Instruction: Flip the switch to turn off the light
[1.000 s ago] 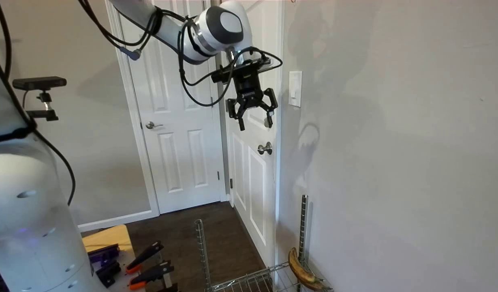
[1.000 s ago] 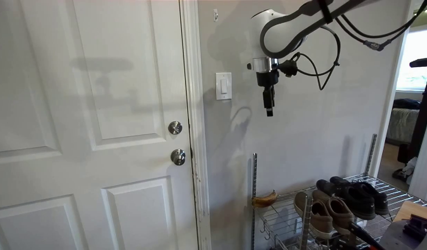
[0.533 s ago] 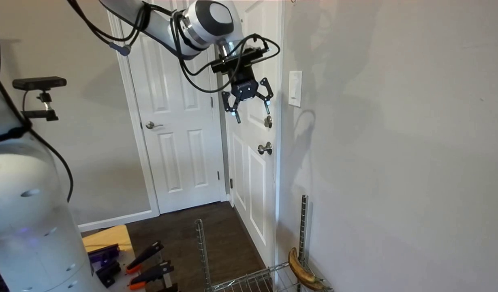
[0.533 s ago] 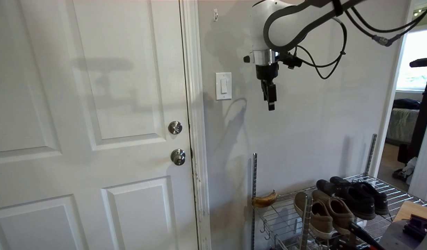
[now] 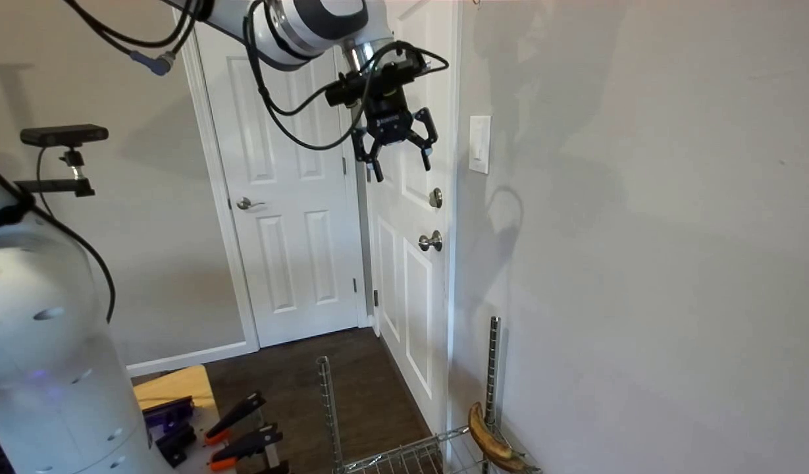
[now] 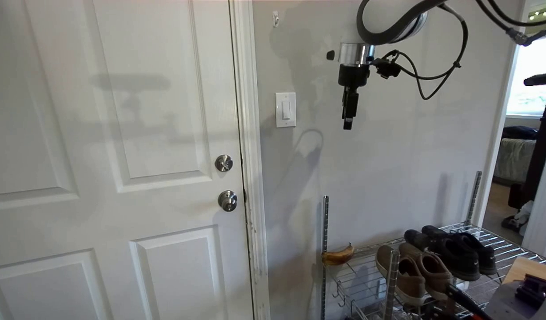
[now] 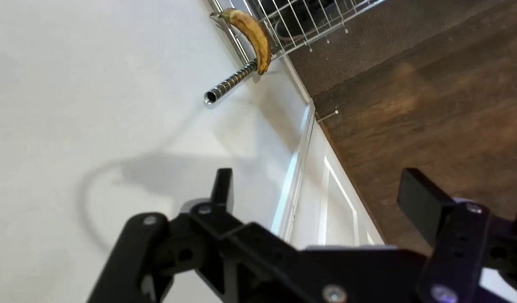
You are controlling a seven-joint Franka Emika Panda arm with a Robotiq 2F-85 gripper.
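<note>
The switch (image 5: 480, 145) is a white upright plate on the grey wall right of the door frame. In an exterior view its small rectangular toggle shows on the plate (image 6: 285, 110); I cannot tell which way it is tipped. The switch is out of the wrist view. My black gripper (image 5: 403, 172) points down with its fingers spread and nothing between them. It hangs apart from the switch, left of it in that view. In an exterior view the gripper (image 6: 347, 126) is right of the plate, fingertips about level with its lower edge. The wrist view shows both fingers apart (image 7: 317, 185).
A white door (image 6: 166, 213) with a round knob (image 6: 227, 201) stands beside the switch. Below is a wire rack (image 6: 361, 280) with shoes (image 6: 450, 251) and a banana (image 6: 338, 256). The rack's metal post (image 7: 231, 83) rises along the wall. Cables (image 5: 266, 105) loop from the arm.
My gripper has risen, and in an exterior view it has also moved left, farther from the switch. The fingers have stayed open. The switch plate has not moved.
</note>
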